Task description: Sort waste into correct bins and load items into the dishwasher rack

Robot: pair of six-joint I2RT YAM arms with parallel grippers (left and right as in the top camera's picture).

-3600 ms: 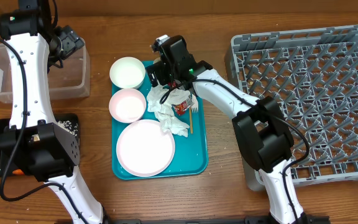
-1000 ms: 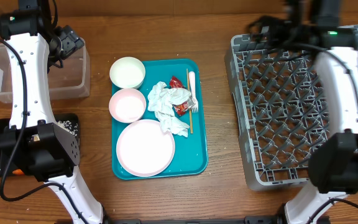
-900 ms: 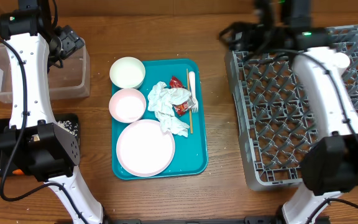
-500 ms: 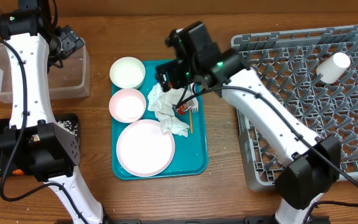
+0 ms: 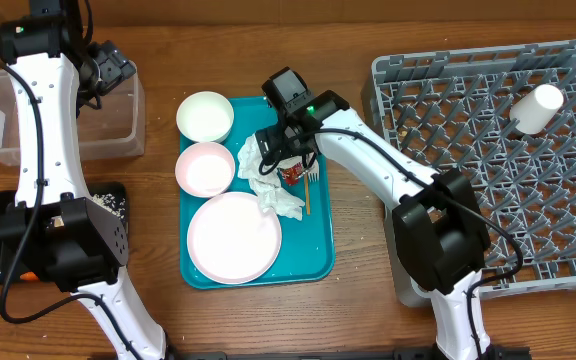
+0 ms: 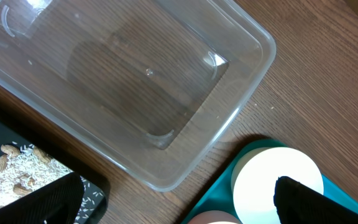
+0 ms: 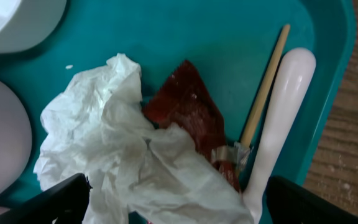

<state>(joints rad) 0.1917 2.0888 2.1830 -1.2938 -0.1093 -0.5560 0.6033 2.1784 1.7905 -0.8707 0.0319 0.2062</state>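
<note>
White right arm (image 5: pixel 368 160) over napkins (image 5: pixel 266 172), pincer (image 5: pixel 281 147) spread

The crumpled white paper napkin (image 7: pixel 104 143) looks matt and creased (the rectangular teal plastic tray (image 7: pixel 216 37) smooth, faintly glossy).

Overhead looks straight down; both wrist views look down close, each catching the teal tray (image 5: pixel 310 252)

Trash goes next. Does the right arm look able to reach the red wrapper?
Probably yes: the right arm holds its jaws open over the wrapper, though a crumpled napkin covers part of it.
</note>
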